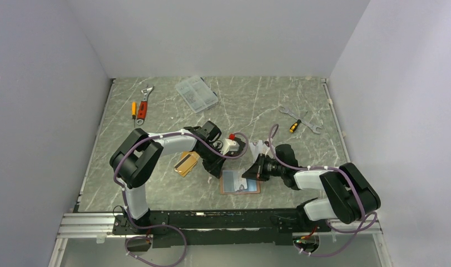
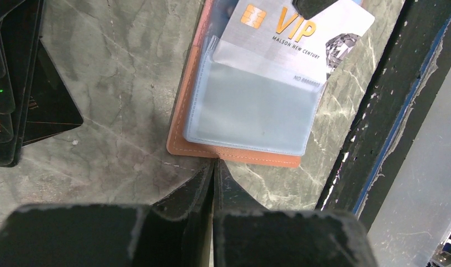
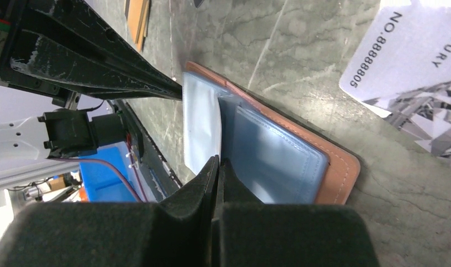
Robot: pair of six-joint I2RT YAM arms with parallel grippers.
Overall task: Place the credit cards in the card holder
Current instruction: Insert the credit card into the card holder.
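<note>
The pink card holder lies open on the table, pale-blue pockets up; it also shows in the left wrist view and the right wrist view. A silver-grey VIP credit card sits partly inside a pocket. My right gripper is shut on that card's edge. My left gripper is shut and empty, its tips touching the holder's edge. Orange-gold cards lie left of the holder. Another silver card lies on the table beside it.
Black flat pieces lie behind the holder. A clear compartment box, a wrench and red-handled tools are at the back left. A wrench and a screwdriver are at the back right. The black front rail runs close by.
</note>
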